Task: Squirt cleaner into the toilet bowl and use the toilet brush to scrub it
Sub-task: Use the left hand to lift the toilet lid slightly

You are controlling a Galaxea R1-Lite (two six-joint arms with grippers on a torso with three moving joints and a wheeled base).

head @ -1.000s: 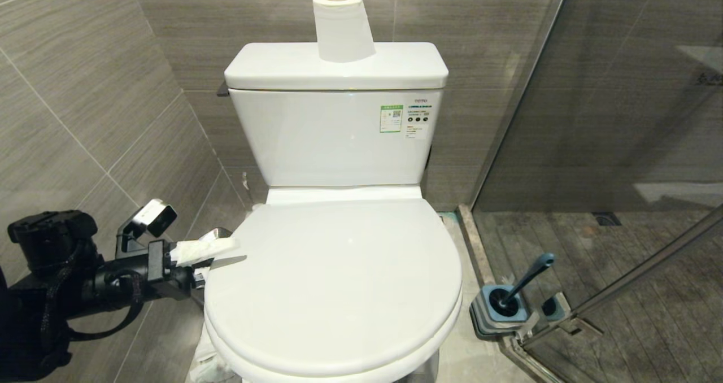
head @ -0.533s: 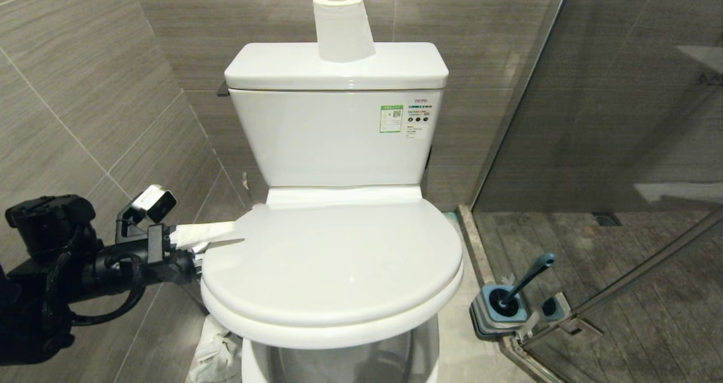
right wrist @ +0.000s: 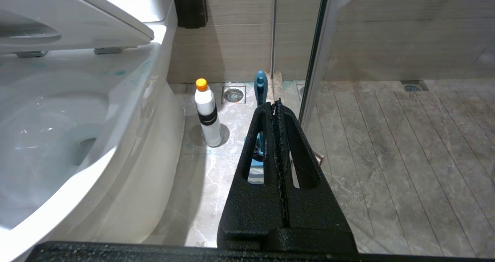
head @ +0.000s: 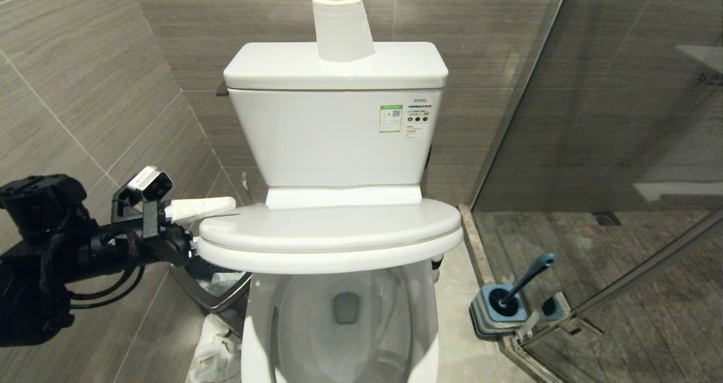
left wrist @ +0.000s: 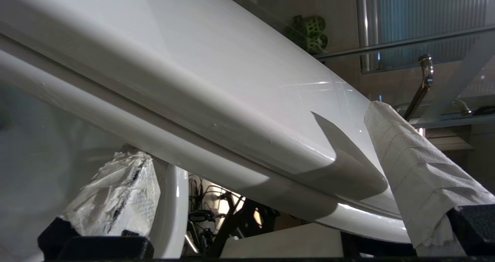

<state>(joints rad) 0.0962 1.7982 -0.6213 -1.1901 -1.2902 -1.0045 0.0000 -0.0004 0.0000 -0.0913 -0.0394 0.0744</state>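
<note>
The white, shiny toilet bowl (head: 344, 326) is cut off at the bottom. The left gripper (head: 195, 233) has its paper-wrapped fingers (left wrist: 417, 169) wide apart around the lid's (head: 333, 225) edge. The lid is higher than before. The right gripper (right wrist: 276, 111) is squeezed together, empty. Farther off, the cleaner (right wrist: 207, 117) stands beside the toilet brush (head: 522, 281).

Even, soft indoor light from overhead; the toilet lid (head: 330, 225) shows mild glare along its glossy edge; a wrapped finger (left wrist: 417, 173) casts a crisp shadow on it in the left wrist view; the near bowl wall blurs there; straight wall lines bow slightly toward the head view's edges.
</note>
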